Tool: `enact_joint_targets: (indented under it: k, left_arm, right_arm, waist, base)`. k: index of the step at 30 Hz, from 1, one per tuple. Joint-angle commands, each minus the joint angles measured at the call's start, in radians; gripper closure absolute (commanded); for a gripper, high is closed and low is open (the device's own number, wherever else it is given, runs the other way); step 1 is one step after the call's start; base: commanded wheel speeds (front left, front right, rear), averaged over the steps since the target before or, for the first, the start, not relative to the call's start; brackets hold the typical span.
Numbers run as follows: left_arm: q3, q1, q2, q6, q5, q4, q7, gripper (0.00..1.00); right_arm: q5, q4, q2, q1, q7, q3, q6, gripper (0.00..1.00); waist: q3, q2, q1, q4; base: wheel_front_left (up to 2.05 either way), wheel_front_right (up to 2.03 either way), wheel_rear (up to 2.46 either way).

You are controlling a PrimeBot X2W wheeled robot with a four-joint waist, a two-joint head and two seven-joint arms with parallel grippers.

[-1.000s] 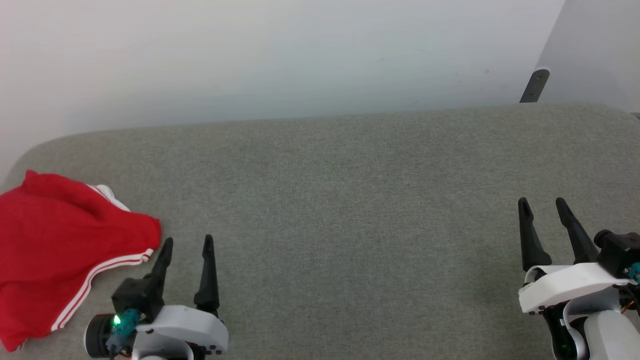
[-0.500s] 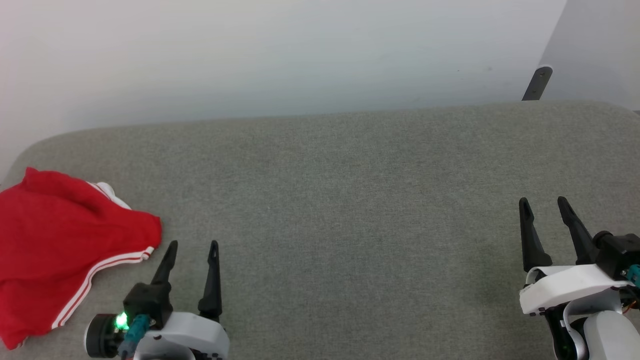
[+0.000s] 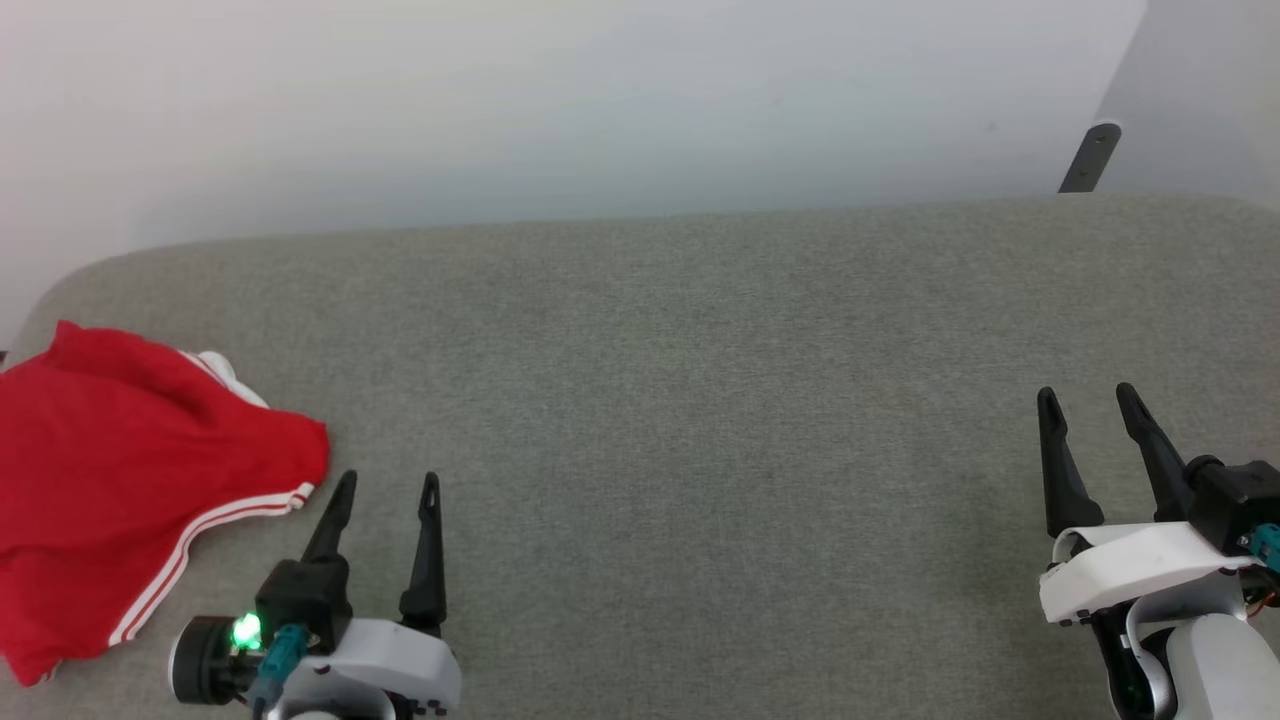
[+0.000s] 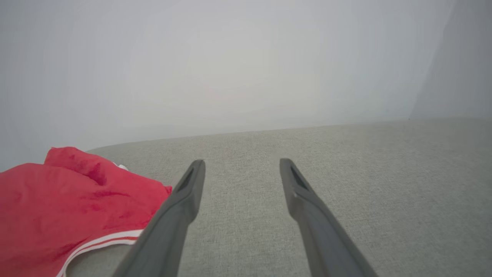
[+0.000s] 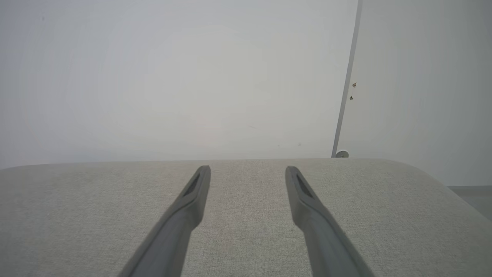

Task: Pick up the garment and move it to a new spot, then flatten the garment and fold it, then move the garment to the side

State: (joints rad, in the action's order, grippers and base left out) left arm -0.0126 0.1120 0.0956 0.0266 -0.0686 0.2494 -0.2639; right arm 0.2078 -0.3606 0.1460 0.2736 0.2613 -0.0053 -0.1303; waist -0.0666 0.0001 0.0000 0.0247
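Garment [image 3: 120, 480]: lies in a crumpled heap at the far left end of the grey upholstered surface [image 3: 700, 400], partly cut off by the head view's left edge. It is red cloth with a red-and-white striped trim along its near edge, and a small patch of white shows at its far side.

Left gripper [image 3: 388, 480]: jaws spread wide, nothing between them. It is held well above the surface just to the right of the garment. Its nearer finger [image 3: 335, 515] looks close to the trimmed corner, with a narrow strip of grey fabric showing between the two, so there is no contact (in the left wrist view the finger crosses in front of the cloth, which settles nothing).

Right gripper [image 3: 1086, 393]: jaws likewise wide apart and empty, over bare upholstery at the right end, well away from the garment.

Surroundings: a plain pale wall [image 3: 500, 100] behind the surface, and a dark bracket [image 3: 1090, 158] at the far right corner.
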Motion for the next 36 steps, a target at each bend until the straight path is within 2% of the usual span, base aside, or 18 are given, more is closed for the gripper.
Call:
enact_joint_targets:
  k: [1,7,12,30,36]
  left_arm:
    - [0.003,0.008,-0.003,0.004,0.003,0.002,-0.001,0.0]
    - [0.006,0.013,-0.013,0.004,0.0,0.006,-0.001,0.0]
    - [0.009,-0.003,-0.016,-0.003,0.007,0.02,-0.001,0.0]
    - [0.036,-0.08,-0.036,-0.02,-0.024,0.003,-0.001,0.0]
    - [0.075,-0.122,-0.043,-0.046,-0.055,-0.052,-0.001,0.0]
  right_arm:
    - [0.002,0.001,0.002,-0.001,0.005,0.0,-0.001,0.0]
    - [0.016,0.011,0.004,-0.012,0.005,0.013,-0.001,0.0]
    - [0.021,0.012,0.006,-0.02,0.005,0.038,-0.001,0.0]
    - [0.048,-0.027,-0.008,-0.036,0.005,0.181,-0.001,0.0]
    - [0.059,-0.046,-0.007,0.031,0.005,0.279,-0.001,0.0]
  waist:
    - [-0.002,-0.0001,0.0,-0.009]
    - [0.001,-0.0001,0.0,-0.061]
    - [0.009,-0.0001,0.0,-0.139]
    - [0.05,-0.0001,0.0,-0.524]
    - [0.018,-0.0001,0.0,-0.554]
  base:
    - [0.0,0.0,0.0]
    - [0.0,0.0,0.0]
    - [0.0,0.0,0.0]
    - [0.0,0.0,0.0]
    - [0.0,0.0,0.0]
